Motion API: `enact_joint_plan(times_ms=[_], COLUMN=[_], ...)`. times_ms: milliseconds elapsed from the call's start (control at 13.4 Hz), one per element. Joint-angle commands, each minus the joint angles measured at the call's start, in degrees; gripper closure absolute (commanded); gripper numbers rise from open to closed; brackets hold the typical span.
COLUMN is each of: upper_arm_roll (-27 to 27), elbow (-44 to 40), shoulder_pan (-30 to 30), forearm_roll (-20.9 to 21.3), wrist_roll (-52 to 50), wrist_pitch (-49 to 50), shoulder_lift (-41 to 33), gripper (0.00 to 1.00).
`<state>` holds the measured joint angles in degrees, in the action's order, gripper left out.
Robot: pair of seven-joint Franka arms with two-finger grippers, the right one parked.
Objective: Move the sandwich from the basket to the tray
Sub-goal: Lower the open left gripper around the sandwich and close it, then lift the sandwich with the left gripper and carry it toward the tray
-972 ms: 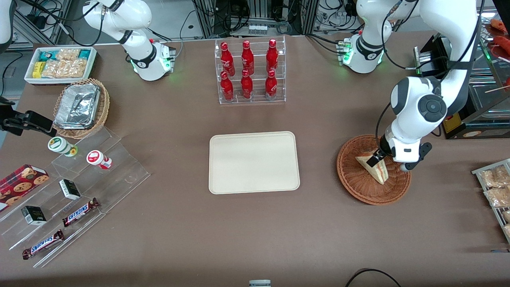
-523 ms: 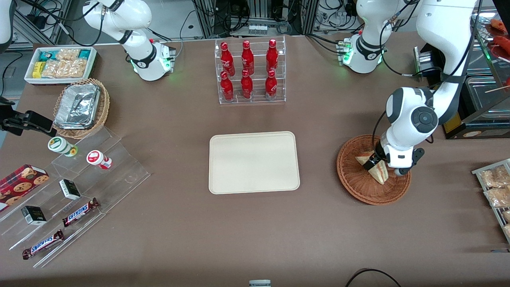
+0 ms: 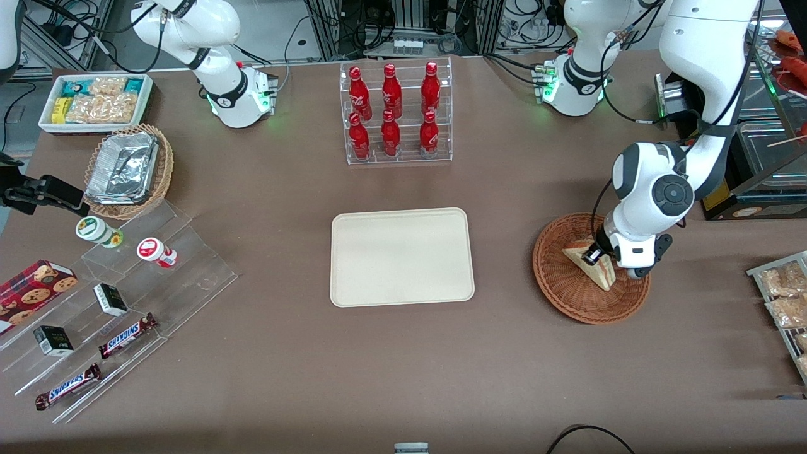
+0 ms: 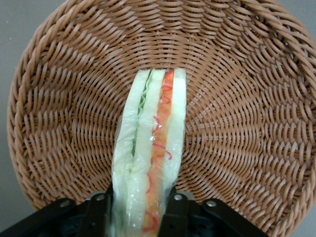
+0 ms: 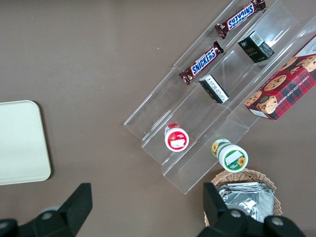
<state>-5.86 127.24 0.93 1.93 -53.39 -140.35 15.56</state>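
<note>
The sandwich [image 3: 600, 272], a pale wedge with red and green filling, lies in the reddish-brown wicker basket [image 3: 567, 297] toward the working arm's end of the table. My left gripper [image 3: 594, 253] is down in the basket, shut on the sandwich's wide end. In the left wrist view the sandwich [image 4: 153, 148] stands on edge between my two black fingers [image 4: 176, 212], which press both bread faces over the basket weave [image 4: 237, 98]. The cream tray [image 3: 401, 256] lies flat at the table's middle, with nothing on it; its corner shows in the right wrist view [image 5: 19, 143].
A clear rack of red bottles [image 3: 395, 113] stands farther from the front camera than the tray. A wire rack of snack packets [image 3: 785, 296] lies beside the basket at the table's edge. Clear tiered shelves [image 3: 113, 302] with candy bars and a foil-filled tan basket [image 3: 126, 170] lie toward the parked arm's end.
My left arm has dropped lower over the basket and its elbow has swung in. The gripper has settled onto the sandwich's wide end; the sandwich stays in the basket.
</note>
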Motion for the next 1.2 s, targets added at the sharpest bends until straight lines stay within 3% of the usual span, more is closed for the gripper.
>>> enact_joint_plan(times_ms=[0,224,374,598,1121], upper_arm_roll=[-0.1,-1.9,-2.3,-2.3,-2.2], elbow=[-3.5,-13.5,-17.5,-20.6,-36.3], shoulder_pan=[0.7,3.1,6.3,12.1,28.0], forearm_roll=[0.6,0.5,0.5,0.4,0.4], wrist_roll=[-0.8,1.2,4.2,9.3,5.2], wrist_pitch=[6.4,19.1,22.3,22.8,23.2], shoulder_lift=[-2.4,-1.4,-0.6,2.0,17.2], gripper=[1.0,1.0,1.0,1.0,1.0])
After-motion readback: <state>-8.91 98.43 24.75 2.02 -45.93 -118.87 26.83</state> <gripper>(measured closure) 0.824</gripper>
